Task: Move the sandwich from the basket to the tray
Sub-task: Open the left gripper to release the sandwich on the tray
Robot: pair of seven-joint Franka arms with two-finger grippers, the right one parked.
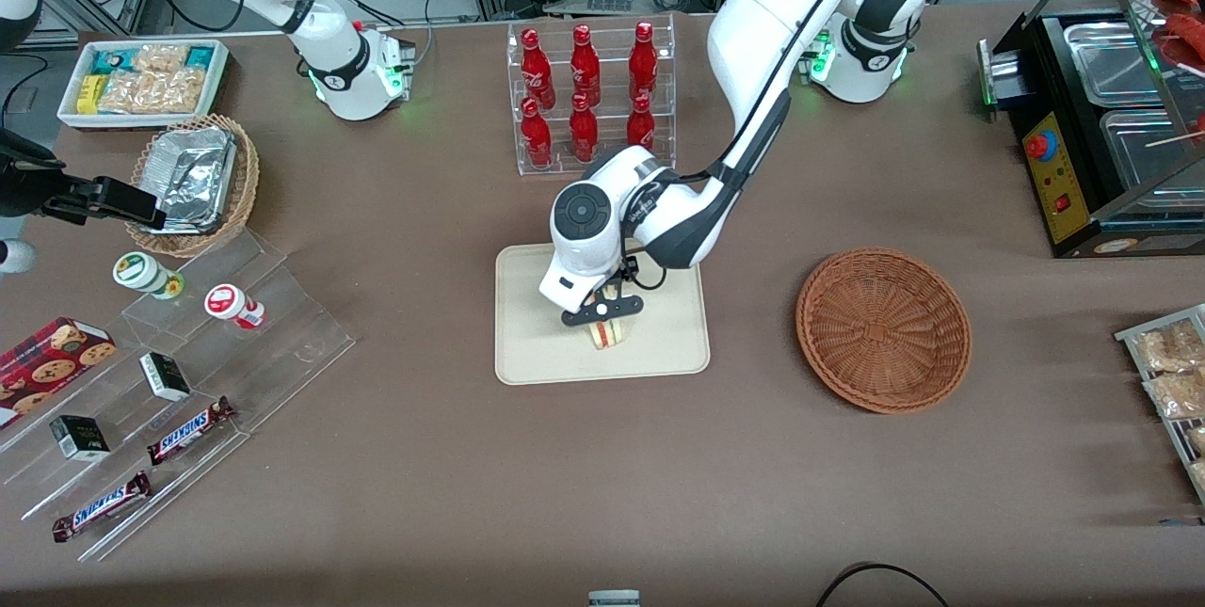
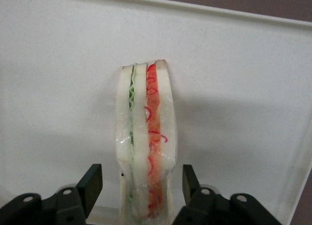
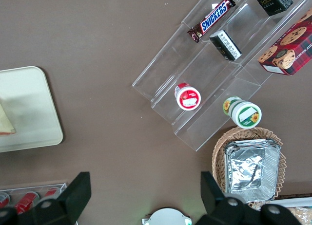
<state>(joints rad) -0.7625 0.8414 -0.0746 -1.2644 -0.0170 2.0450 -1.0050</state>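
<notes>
The sandwich point(image 1: 608, 334) point(image 2: 146, 137), a wrapped wedge of pale bread with green and red layers, stands on edge on the beige tray point(image 1: 527, 353) point(image 2: 58, 64), near the tray's middle. My left gripper point(image 1: 607, 320) point(image 2: 141, 183) hangs just above it, open. Its black fingers point(image 2: 91, 183) flank the sandwich with a clear gap on each side. The reddish-brown basket point(image 1: 883, 329) sits beside the tray toward the working arm's end of the table, with nothing in it. In the right wrist view a corner of the tray point(image 3: 24, 108) shows, with the sandwich point(image 3: 5, 122) at the view's edge.
A clear rack of red bottles point(image 1: 588, 99) stands farther from the front camera than the tray. A stepped acrylic stand with snacks point(image 1: 188, 372), a tan basket of foil trays point(image 1: 193, 179) and a white bin point(image 1: 141, 80) lie toward the parked arm's end. A black appliance point(image 1: 1092, 136) stands toward the working arm's end.
</notes>
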